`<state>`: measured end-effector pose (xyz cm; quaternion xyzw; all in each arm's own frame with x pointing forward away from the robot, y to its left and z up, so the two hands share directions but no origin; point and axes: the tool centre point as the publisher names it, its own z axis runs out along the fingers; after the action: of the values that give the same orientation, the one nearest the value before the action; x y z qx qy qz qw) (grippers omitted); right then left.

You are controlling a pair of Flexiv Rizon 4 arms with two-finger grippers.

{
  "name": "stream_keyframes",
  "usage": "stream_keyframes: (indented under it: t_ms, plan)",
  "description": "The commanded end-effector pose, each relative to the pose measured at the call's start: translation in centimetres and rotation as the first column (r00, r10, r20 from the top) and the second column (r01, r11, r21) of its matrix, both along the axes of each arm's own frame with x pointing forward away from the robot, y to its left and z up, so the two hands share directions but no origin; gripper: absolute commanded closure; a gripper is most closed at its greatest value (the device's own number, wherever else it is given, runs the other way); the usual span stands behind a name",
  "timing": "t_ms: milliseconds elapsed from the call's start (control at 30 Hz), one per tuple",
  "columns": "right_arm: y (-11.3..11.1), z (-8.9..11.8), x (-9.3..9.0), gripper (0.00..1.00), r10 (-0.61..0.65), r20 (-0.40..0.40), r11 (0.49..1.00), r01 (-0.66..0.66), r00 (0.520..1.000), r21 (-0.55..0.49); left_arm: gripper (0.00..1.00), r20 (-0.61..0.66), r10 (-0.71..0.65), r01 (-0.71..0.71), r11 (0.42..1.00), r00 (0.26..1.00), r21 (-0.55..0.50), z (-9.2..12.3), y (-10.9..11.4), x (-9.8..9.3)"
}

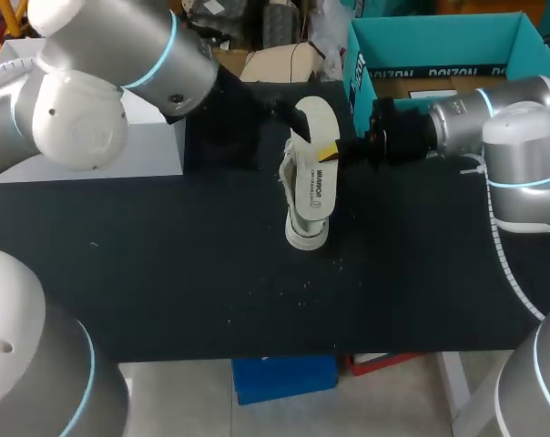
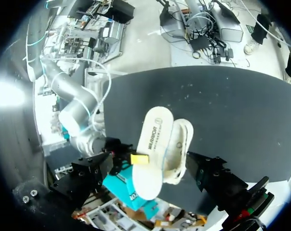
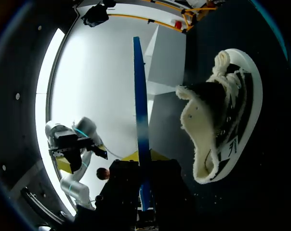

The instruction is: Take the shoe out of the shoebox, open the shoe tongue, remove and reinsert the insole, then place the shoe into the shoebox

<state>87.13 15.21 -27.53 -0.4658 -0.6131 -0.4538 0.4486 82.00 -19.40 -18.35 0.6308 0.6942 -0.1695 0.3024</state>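
Observation:
A black shoe with a fleecy lining stands on the black table at its middle. The white printed insole is held up alongside it, with my right gripper shut on its edge. In the right wrist view the insole shows edge-on, thin and blue, between the fingers, and the shoe lies beside it. My left gripper is open wide above the far end of the insole and the shoe, touching neither. The teal shoebox stands at the back right.
A white box sits at the back left of the table, under my left arm. Small white crumbs lie on the cloth in front of the shoe.

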Motion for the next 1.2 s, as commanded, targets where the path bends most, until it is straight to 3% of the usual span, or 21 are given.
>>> stream_keyframes:
  t_ms: [33,967,1033,1100,1200]
  plan:
    - [0.0,0.0,0.0,1.00,0.000,-0.001,1.000,0.000,1.000,-0.002,0.00,0.063,-0.045,0.064,0.941,0.997,-0.332,-0.6,0.6,0.0]
    - [0.0,0.0,0.0,1.00,0.000,-0.001,1.000,0.000,1.000,-0.002,0.00,0.063,-0.045,0.064,0.941,0.997,-0.332,-0.6,0.6,0.0]
    - [0.0,0.0,0.0,1.00,0.000,-0.001,1.000,0.000,1.000,-0.002,0.00,0.148,0.000,0.061,0.913,0.989,-0.403,-0.3,0.7,-0.6]
    - [0.0,0.0,0.0,1.00,0.000,-0.001,1.000,0.000,1.000,-0.002,0.00,0.154,0.034,0.050,0.859,0.988,-0.510,-0.4,1.1,-1.0]
    - [0.0,0.0,0.0,1.00,0.000,-0.001,1.000,0.000,1.000,-0.002,0.00,0.196,0.065,0.054,0.835,0.979,-0.547,-1.2,2.2,-1.1]
